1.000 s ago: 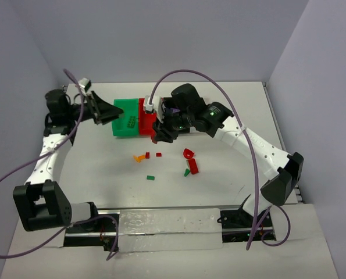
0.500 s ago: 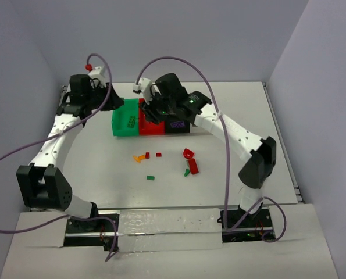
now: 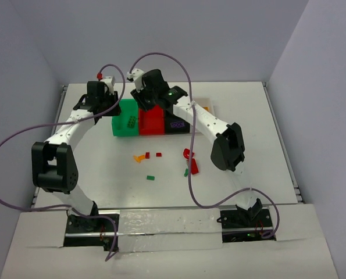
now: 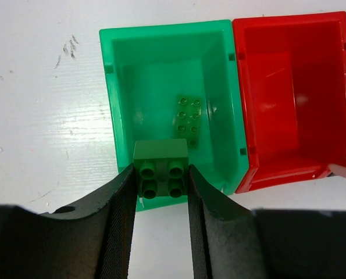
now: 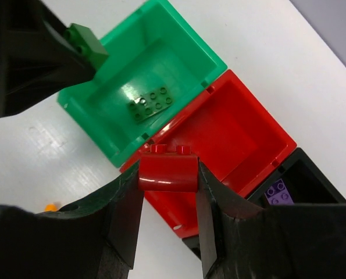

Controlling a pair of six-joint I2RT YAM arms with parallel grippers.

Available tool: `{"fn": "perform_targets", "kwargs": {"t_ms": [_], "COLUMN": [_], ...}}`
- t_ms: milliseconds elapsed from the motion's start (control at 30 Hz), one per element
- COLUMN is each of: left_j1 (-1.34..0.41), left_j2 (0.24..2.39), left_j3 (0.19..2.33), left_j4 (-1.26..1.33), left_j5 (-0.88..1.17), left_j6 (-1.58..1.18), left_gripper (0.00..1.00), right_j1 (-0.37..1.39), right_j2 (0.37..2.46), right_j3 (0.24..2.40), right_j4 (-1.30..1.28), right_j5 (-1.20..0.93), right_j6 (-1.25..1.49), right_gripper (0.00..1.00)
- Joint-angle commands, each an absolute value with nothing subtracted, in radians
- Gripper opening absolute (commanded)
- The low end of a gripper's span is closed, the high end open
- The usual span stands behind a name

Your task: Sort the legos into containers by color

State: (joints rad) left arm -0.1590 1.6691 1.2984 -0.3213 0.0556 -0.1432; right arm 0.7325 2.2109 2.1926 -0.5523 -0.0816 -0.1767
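My left gripper (image 4: 161, 177) is shut on a green four-stud brick (image 4: 161, 173) and holds it over the near rim of the green bin (image 4: 161, 70). A green flat plate (image 4: 188, 119) lies inside that bin. My right gripper (image 5: 168, 174) is shut on a red rounded brick (image 5: 167, 172) above the near edge of the red bin (image 5: 236, 133). In the top view the left gripper (image 3: 106, 104) and the right gripper (image 3: 145, 103) hang over the bin row's left end. The black bin (image 5: 303, 180) holds a purple brick (image 5: 275, 192).
Loose bricks lie on the table in front of the bins: an orange one (image 3: 139, 157), small red ones (image 3: 147, 155) (image 3: 159, 154), larger red ones (image 3: 188, 153) (image 3: 193, 167), and green ones (image 3: 151, 178) (image 3: 186, 172). The clear white bin (image 3: 203, 107) ends the row on the right.
Both grippers have swung in over the bins. The left came down to the green bin. The right moved back and left to the red bin's edge.
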Motion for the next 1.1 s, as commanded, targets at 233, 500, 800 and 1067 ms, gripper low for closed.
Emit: {"fn": "perform_targets", "kwargs": {"t_ms": [233, 500, 800, 1067], "left_j1": [-0.189, -0.196, -0.196, -0.202], "left_j2": [1.769, 1.806, 1.708, 1.394], "left_j3": [1.404, 1.445, 1.428, 1.167], "left_j4": [-0.271, -0.298, -0.316, -0.391], "left_j5": [0.034, 0.016, 0.097, 0.498], "left_j6": [-0.158, -0.16, -0.118, 0.339], "left_gripper": [0.16, 0.48, 0.87, 0.86], "right_j1": [0.684, 0.671, 0.67, 0.578], "right_j2": [2.287, 2.302, 2.211, 1.858], "right_j3": [2.195, 2.176, 2.151, 1.893], "right_j4": [-0.434, -0.449, -0.479, -0.479], "right_j5": [-0.066, -0.105, -0.16, -0.313], "right_j6": [-0.144, -0.134, -0.086, -0.006], "right_gripper": [0.05, 0.61, 0.8, 1.0]}}
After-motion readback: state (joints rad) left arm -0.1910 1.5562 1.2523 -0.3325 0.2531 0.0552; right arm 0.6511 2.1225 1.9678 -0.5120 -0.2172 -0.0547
